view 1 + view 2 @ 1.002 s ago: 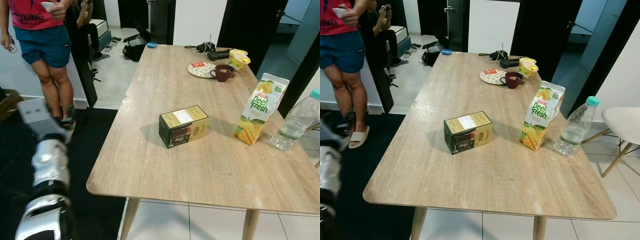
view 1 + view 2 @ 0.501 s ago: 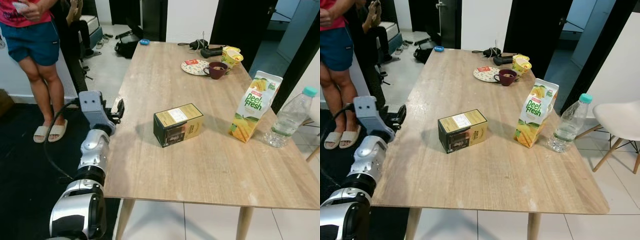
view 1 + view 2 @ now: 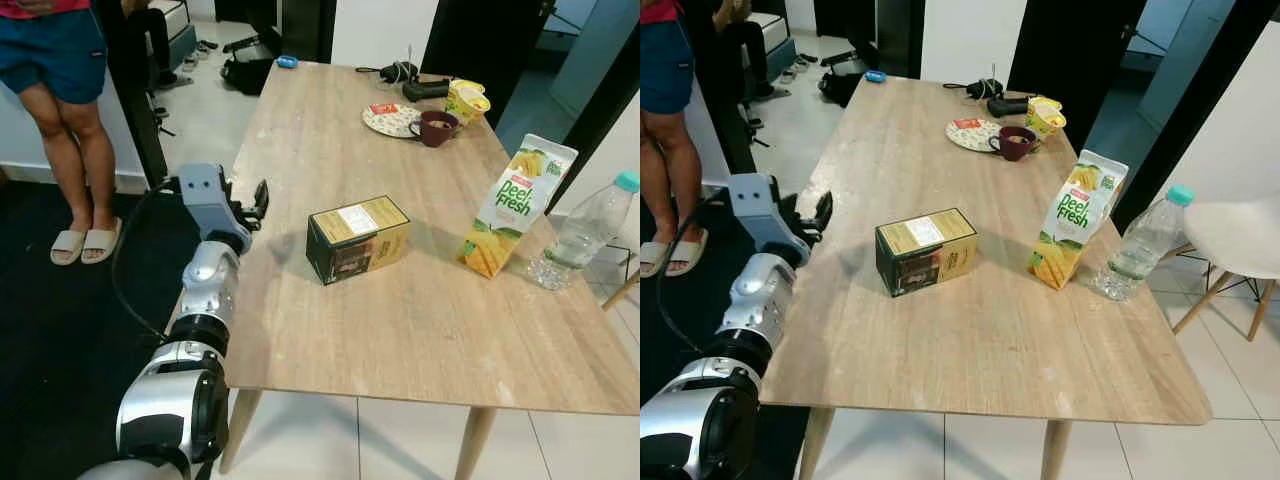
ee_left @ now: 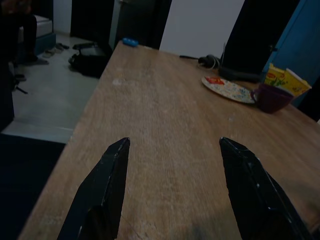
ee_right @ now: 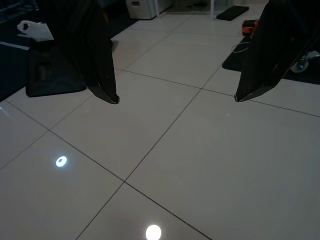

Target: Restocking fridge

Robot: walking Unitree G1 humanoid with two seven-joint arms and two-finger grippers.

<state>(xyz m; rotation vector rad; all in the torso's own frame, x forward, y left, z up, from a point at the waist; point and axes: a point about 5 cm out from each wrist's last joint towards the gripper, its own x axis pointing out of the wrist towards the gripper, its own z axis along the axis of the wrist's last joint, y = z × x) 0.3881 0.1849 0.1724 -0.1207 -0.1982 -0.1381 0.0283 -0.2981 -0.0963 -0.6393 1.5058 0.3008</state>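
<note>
Since a second ago: left arm swung up from beside the body, left gripper now raised at the bench's left edge, fingers spread apart with nothing between, as seen wide apart over the wood in the left wrist view. Whole scene shifted too, so camera moved; box, carton and bottle in the same spots on the bench.

Lying flat near the middle of the bench: dark box with a tan top, bare wood all round it, left gripper well apart from it on its left. Standing tilted toward the right edge: juice carton, and just beside it, nearer the edge, a clear water bottle with a teal cap. At the far end: a plate, a maroon mug touching it, a yellow cup. Wide open wood along the near edge and the left side.

Beyond the left edge: dark mat and a person's legs in sandals. Off the right corner: a white chair.

Right gripper hanging over white floor tiles, fingers parted, empty.
</note>
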